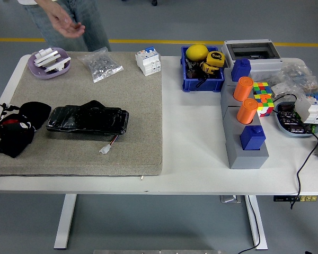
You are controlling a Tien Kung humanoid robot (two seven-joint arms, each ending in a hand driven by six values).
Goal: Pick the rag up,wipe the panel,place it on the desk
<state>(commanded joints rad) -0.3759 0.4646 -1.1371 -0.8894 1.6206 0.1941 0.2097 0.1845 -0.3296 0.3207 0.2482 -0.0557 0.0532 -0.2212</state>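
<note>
A black rag (pixel 34 112) lies bunched on the grey mat (pixel 140 100), just left of the panel. The panel (pixel 90 121) is a flat, shiny black slab with a dark fold on top and a small wired white plug (pixel 105 149) at its front. My left hand (pixel 8 125), white, comes in from the left edge and sits on the rag's left part. The rag hides its grip. My right arm is out of view.
A person stands at the far left corner with one hand (pixel 69 24) held above the table. A purple dish (pixel 49 63), bag of parts (pixel 100 64), breaker (pixel 148 61), blue bin (pixel 202 76), grey block stand (pixel 245 140) and cube (pixel 262 98) are also on the table.
</note>
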